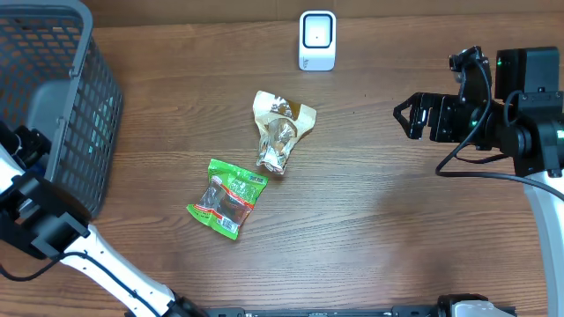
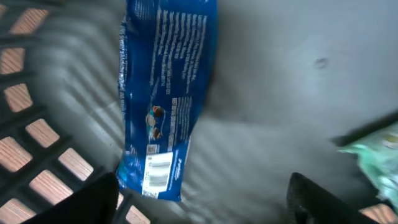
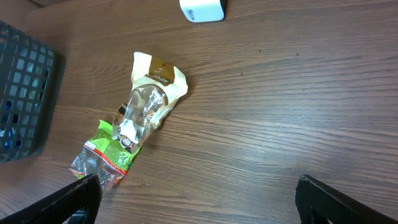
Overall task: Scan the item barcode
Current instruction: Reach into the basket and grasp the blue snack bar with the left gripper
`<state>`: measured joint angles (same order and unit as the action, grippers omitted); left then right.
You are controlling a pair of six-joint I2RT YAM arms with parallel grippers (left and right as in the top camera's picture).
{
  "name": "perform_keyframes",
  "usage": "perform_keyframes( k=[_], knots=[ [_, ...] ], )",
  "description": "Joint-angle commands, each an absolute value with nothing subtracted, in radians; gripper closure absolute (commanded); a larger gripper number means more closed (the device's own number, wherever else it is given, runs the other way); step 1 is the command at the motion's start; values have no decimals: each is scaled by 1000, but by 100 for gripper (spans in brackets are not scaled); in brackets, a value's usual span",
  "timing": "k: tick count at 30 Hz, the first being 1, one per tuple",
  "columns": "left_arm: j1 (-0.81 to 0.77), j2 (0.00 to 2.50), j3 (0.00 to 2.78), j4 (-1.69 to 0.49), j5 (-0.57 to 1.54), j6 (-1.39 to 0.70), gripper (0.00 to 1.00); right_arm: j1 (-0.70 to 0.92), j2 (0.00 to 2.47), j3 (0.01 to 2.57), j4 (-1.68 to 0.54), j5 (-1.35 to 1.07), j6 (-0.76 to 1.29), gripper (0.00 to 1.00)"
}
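One blue packet [image 2: 165,99] in the grey basket [image 1: 88,114]; left gripper [image 2: 205,196] and right gripper [image 3: 205,199] both wide apart, empty.

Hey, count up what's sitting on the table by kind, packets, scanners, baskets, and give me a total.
Snack packets: 2, the green packet and the beige packet
Scanners: 1, the white scanner
Baskets: 1, the grey basket
Total: 4, leaving out whatever lies inside the basket
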<state>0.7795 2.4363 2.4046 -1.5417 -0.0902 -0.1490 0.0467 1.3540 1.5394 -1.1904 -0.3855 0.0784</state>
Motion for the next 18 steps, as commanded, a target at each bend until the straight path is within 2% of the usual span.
perform_keyframes(
  k=[1, 13, 16, 18],
  knots=[
    [794, 2482, 2406, -1546, -152, -184, 23, 51, 1353, 1565, -1192, -384, 80, 0],
    [810, 2498, 2341, -1472, -167, -233, 24, 51, 1353, 1565, -1188, -383, 80, 0],
    [803, 2498, 2265, -1424, -167, -236, 28, 51, 1353, 1565, -1188, -383, 79, 0],
    [804, 2498, 2218, -1402, -166, -253, 38, 51, 1353, 1565, -1187, -383, 79, 0]
  ],
)
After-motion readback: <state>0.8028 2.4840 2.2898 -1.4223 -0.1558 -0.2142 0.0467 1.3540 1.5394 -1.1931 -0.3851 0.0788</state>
